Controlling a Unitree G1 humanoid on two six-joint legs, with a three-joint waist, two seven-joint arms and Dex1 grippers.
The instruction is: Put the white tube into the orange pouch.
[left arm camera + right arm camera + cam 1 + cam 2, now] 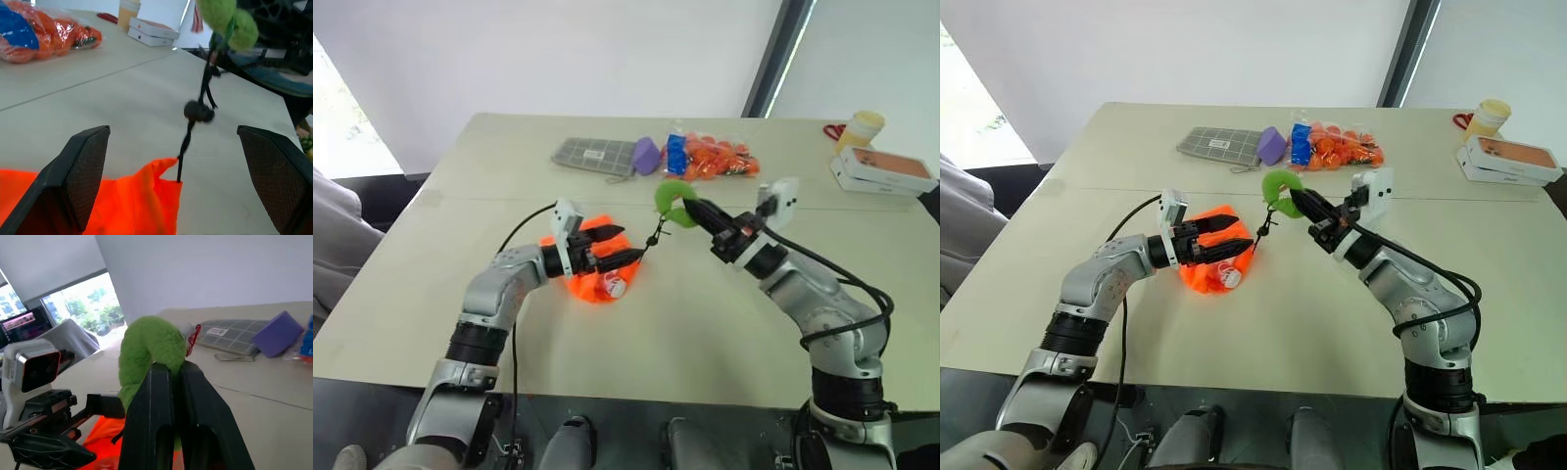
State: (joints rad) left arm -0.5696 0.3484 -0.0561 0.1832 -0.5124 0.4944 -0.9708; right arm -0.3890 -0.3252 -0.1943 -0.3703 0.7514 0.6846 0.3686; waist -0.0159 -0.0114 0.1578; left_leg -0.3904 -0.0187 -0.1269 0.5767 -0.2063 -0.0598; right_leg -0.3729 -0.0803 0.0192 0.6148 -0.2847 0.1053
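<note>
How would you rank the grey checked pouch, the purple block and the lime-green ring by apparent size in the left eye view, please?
1. grey checked pouch, clearly largest.
2. lime-green ring.
3. purple block, smallest.

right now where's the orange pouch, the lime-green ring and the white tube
orange pouch point(1205, 277): right eye view, on its bare fabric, lower left.
lime-green ring point(672, 197): left eye view, on its upper arc.
white tube point(1230, 278): right eye view, on its cap end.
</note>
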